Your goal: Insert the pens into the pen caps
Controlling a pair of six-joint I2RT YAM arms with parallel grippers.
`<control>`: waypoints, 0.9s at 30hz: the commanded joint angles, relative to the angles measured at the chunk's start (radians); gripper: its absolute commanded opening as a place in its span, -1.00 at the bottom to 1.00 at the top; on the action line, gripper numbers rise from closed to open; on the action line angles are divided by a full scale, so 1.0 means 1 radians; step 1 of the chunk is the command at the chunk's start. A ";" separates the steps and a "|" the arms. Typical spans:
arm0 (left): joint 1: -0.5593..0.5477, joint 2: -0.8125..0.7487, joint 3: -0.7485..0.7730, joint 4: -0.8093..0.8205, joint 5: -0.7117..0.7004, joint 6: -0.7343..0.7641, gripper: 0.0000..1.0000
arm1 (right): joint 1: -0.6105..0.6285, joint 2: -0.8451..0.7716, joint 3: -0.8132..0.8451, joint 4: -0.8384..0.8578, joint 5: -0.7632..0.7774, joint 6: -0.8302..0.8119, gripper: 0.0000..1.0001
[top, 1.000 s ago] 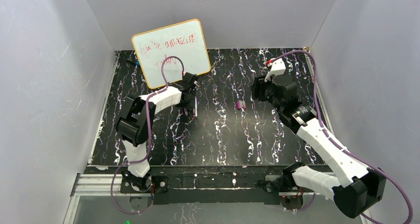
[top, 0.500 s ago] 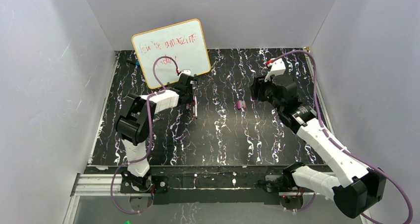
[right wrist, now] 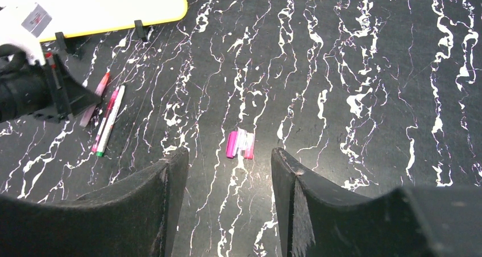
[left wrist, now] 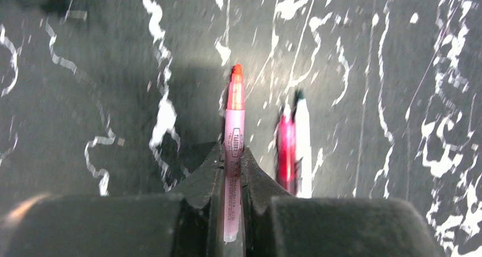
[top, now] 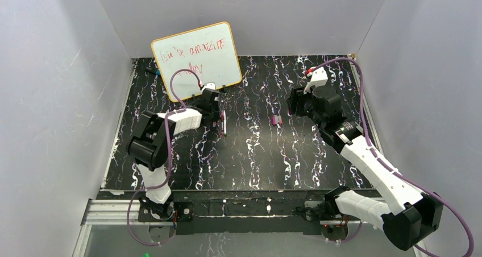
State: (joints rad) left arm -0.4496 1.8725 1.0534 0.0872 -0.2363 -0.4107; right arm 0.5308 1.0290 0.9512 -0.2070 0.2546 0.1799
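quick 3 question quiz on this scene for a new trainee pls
1. Which arm's gripper is nearer the pen caps lying on the table?
2. True or false: the right gripper is shut on a cap.
3. The left gripper is shut on: A) a cap B) the pink pen C) nothing

Key: 1 the right arm's. 2 false, it is open and empty. 3 B.

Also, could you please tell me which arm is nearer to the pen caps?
The right. The right arm holds open jaws just right of the pen caps, not touching; the left arm, jaws shut on the pink pen, is farther off to their left.
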 commanded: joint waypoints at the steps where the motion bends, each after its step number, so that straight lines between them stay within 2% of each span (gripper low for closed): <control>1: 0.003 -0.051 -0.148 -0.310 0.025 0.000 -1.00 | 0.001 -0.019 -0.010 0.046 -0.011 -0.002 0.27; 5: -0.001 -0.228 -0.098 -0.351 0.073 0.069 -1.00 | -0.001 -0.009 -0.028 0.078 -0.087 0.003 0.32; 9: -0.010 -0.376 -0.029 -0.399 0.133 0.161 -1.00 | 0.000 -0.017 -0.097 0.230 -0.394 0.018 0.60; 13: -0.011 -0.522 -0.019 -0.380 0.233 0.225 -1.00 | -0.001 0.000 -0.129 0.397 -0.649 0.102 0.69; 17: -0.008 -0.637 -0.067 -0.322 0.341 0.252 -1.00 | -0.001 0.029 -0.146 0.536 -0.817 0.199 0.76; 19: -0.008 -0.689 -0.109 -0.260 0.423 0.243 -1.00 | 0.000 0.052 -0.166 0.651 -0.909 0.279 0.83; 22: -0.008 -0.782 -0.215 -0.059 0.585 0.164 -1.00 | 0.000 0.107 -0.219 0.948 -1.018 0.486 0.97; 25: -0.009 -0.844 -0.306 0.155 0.703 0.044 -1.00 | 0.004 0.170 -0.290 1.248 -1.014 0.678 0.98; 27: -0.009 -0.849 -0.322 0.211 0.747 0.015 -1.00 | 0.016 0.197 -0.304 1.335 -0.975 0.705 0.98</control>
State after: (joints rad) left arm -0.4549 1.0584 0.7742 0.0700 0.3180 -0.2890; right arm 0.5327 1.1816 0.6914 0.7139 -0.6785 0.6647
